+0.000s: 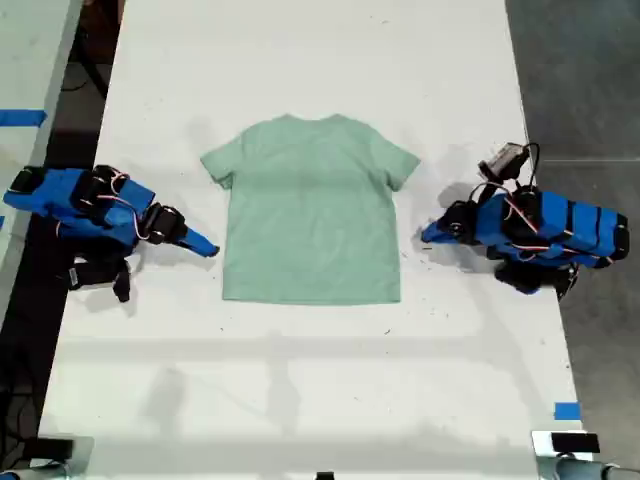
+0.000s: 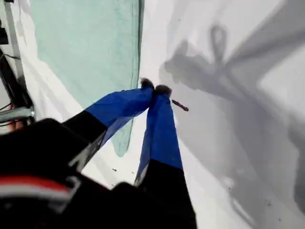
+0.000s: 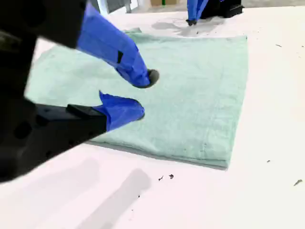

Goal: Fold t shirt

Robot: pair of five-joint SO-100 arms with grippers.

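- The t shirt (image 1: 310, 215) is lying flat and unfolded in the middle of the white bench (image 1: 300, 60); its round neck is pointing toward the exterior view's top, both short sleeves are spreading out to the sides, and its straight hem is facing the exterior view's bottom.
- My first tool (image 1: 427, 236) is reaching in from the exterior view's right; its blue fingers are pressing together at the tips, gripping nothing.
- In the first wrist view that tool (image 2: 155, 88) is sitting over bare bench just beside the t shirt's side edge (image 2: 95, 52), not on the cloth; whether the tips are touching the bench I cannot tell; a small dark speck (image 2: 180, 105) is lying on the bench close by.
- My second tool (image 1: 208, 248) is coming in from the exterior view's left, pointing at the opposite side edge of the t shirt, nearer the hem than the sleeve.
- In the second wrist view its fingers are standing apart — a clear gap is showing between the two blue tips (image 3: 143, 94), with the green cloth (image 3: 200, 95) showing behind them and nothing between them; whether either tip is touching the cloth I cannot tell.
- That same view is looking across the t shirt to my first tool (image 3: 193, 18), which is showing beyond the far edge.
- Two pieces of blue tape are showing in the exterior view — one (image 1: 567, 410) on the bench near the lower right corner, another (image 1: 22, 117) on the neighbouring surface at the left edge.
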